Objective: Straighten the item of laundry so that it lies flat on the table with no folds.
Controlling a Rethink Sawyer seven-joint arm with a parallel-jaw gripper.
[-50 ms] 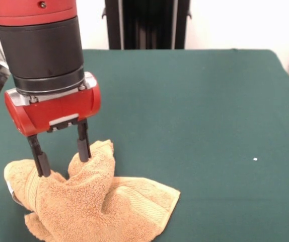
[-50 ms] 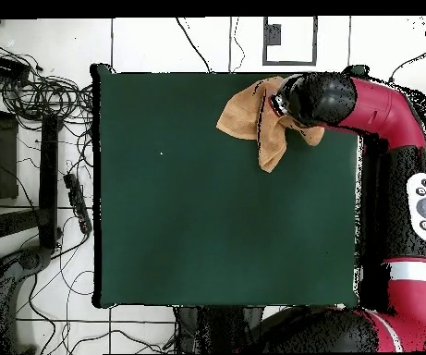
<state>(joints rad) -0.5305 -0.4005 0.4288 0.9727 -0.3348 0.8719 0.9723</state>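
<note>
Bench [image 1: 200,111]: large rectangular top under plain dark green felt-like cloth, far larger than the towel; most of its surface bare.
Arm [image 2: 383,111]: red and black Sawyer arm, reaching across one bench edge in the overhead view and ending above the towel.
Towel [image 1: 109,201]: small orange-tan terry-cloth towel, fluffy pile, woven band along one edge; lies crumpled and bunched near a bench corner, at lower left in the front view. Not flat; several folds and a raised hump in the middle.
Towel, long axis: in the front view it runs from the bunched mass at left out to a flatter flap with a free corner at lower right.
End effector [image 1: 63,156]: two dark fingers set apart, pointing straight down, their tips well above the raised hump. No cloth pinched between them, as far as the front view shows.
Key relation: the towel sits directly below the end effector, and its flatter part spreads right and toward the camera from the fingers. Judgement: a fold must be caught and drawn outward along that axis.
White speck [image 1: 255,160]: tiny, on bare cloth well apart from the towel.
</note>
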